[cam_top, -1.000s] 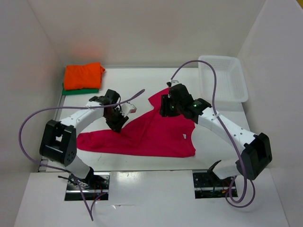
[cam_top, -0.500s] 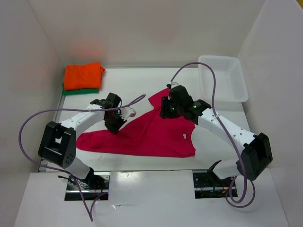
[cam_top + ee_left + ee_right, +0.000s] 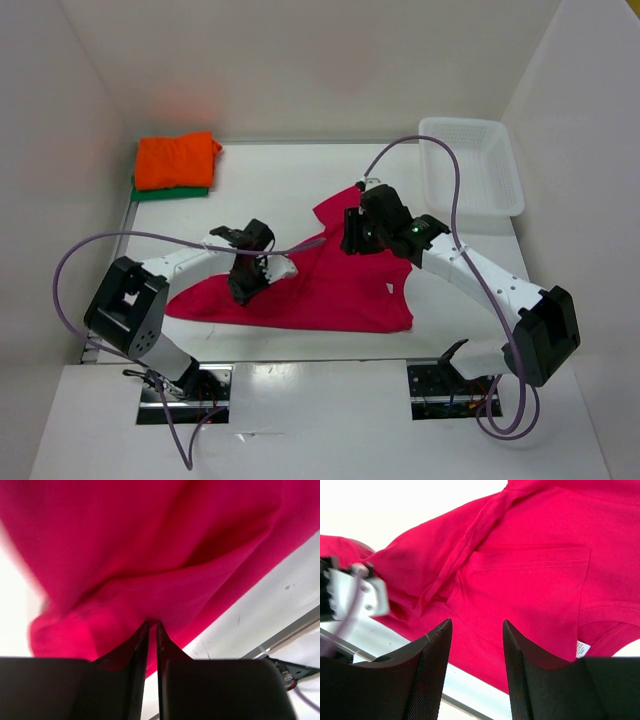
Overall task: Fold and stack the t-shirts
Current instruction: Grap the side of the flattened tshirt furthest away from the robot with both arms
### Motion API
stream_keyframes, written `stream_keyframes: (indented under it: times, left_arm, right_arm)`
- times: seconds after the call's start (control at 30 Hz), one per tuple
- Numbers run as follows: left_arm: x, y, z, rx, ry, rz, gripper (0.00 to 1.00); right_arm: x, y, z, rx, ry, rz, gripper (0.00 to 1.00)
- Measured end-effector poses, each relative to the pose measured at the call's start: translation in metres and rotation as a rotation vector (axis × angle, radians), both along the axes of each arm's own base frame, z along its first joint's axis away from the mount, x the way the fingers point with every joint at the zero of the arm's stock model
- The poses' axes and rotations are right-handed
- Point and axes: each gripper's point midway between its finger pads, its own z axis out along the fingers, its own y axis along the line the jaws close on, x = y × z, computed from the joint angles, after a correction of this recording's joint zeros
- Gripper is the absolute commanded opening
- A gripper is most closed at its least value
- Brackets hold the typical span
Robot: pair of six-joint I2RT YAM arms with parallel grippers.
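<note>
The magenta-red t-shirt lies spread and rumpled in the centre of the table, its left edge drawn to a point at lower left. The left gripper sits on that left part. In the left wrist view its jaws are drawn almost together, with only a thin slit between them, and a bunched fold of the red cloth is pinched at the tips. The right gripper hangs over the shirt's upper middle. In the right wrist view its jaws stand apart with nothing between them, and the shirt's folded-in sleeve and neck label lie below.

The step in hand looks like taking hold of the shirt for a fold. To do it well, the left pinch should catch the hem rather than a loose wrinkle. The right gripper should come down on a matching edge, so that both lift together and the cloth lands flat, not twisted.

There are three t-shirts. The red one is unfolded. At upper left the folded orange t-shirt rests on top of the green t-shirt. One white mesh basket stands at upper right. There are two arms.
</note>
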Motion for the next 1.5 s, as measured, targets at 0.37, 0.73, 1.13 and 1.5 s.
stream_keyframes:
  times: [0.37,0.73,1.13,1.5]
  left_arm:
    - [-0.02,-0.002,0.01,0.007,0.025,-0.15,0.21]
    - [0.051,-0.014,0.052,-0.09,-0.239,-0.004,0.31]
    - [0.047,-0.012,0.009,-0.016,-0.114,0.024,0.36]
    - [0.042,-0.01,0.001,-0.002,-0.075,0.048,0.4]
  right_arm:
    - [-0.003,-0.002,0.011,0.024,-0.02,-0.008,0.51]
    - [-0.004,-0.003,0.016,0.037,-0.029,-0.014,0.54]
    - [-0.008,-0.007,0.018,0.047,-0.032,-0.028,0.54]
    - [-0.008,-0.007,0.018,0.049,-0.029,-0.032,0.54]
